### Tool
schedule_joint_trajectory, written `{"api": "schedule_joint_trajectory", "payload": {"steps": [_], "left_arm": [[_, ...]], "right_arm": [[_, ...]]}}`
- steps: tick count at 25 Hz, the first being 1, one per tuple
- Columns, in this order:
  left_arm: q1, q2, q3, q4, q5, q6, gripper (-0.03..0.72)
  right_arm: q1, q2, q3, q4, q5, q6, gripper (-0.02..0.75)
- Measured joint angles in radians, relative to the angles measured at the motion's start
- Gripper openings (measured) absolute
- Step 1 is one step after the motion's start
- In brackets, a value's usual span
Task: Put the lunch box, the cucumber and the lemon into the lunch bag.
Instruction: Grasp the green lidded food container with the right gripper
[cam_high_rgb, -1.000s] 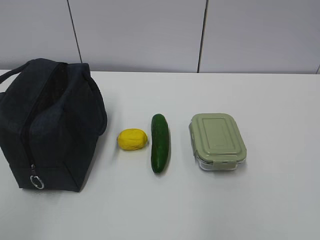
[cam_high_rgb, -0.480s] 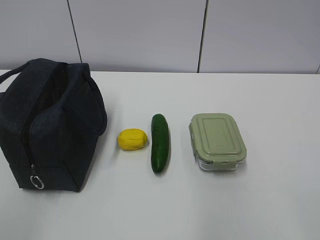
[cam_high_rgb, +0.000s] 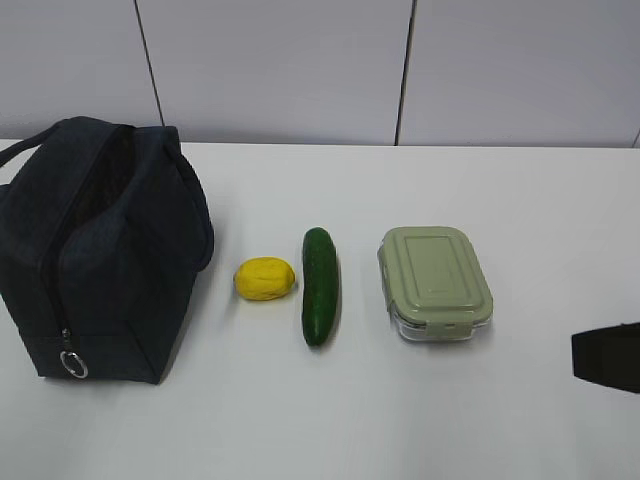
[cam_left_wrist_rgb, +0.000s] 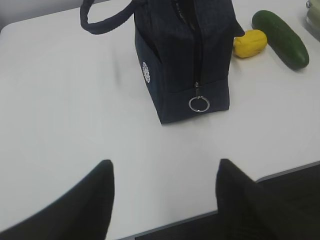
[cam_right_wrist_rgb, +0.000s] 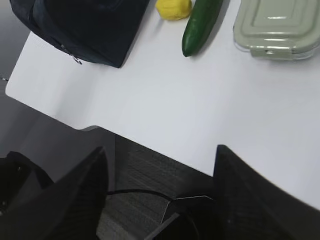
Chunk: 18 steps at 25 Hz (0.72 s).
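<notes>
Lunch bag (cam_high_rgb: 100, 250): navy, boxy, ring zipper pull | left claw (cam_left_wrist_rgb: 162, 195): wide, empty | right claw (cam_right_wrist_rgb: 160, 185): wide, empty

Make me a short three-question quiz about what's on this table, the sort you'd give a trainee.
1. True or false: the lemon lies between the lunch bag and the cucumber.
2. Which item is nearest the right edge of the exterior view? A) lemon B) cucumber C) lunch box
3. Fill in: the metal ring pull hangs at the ___ end of the bag's zipper, in the left wrist view.

Key: 1 true. 2 C. 3 lower.
</notes>
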<state>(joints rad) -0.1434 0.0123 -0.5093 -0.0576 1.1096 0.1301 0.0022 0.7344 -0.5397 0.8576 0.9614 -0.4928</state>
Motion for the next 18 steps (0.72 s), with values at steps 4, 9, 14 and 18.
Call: {"api": "schedule_joint_trajectory", "payload": {"steps": [4, 9, 14, 18], "left_arm": [[0.0, 0.0, 0.0, 0.0, 0.0, 0.0, 0.447], [0.0, 0.0, 0.0, 0.0, 0.0, 0.0, 0.447], [0.0, 0.0, 0.0, 0.0, 0.0, 0.0, 0.447], [0.0, 0.0, 0.0, 0.0, 0.0, 0.0, 0.447]], "right_arm": [[0.0, 0.124, -0.061, 0.02, -0.002, -0.072, 0.494], [0.0, 0.278, -0.142, 0.027, -0.002, -0.129, 0.494], [-0.066, 0.385, -0.177, 0.033, 0.009, -0.192, 0.494], [-0.188, 0.448, -0.181, 0.055, 0.041, -0.271, 0.494]]}}
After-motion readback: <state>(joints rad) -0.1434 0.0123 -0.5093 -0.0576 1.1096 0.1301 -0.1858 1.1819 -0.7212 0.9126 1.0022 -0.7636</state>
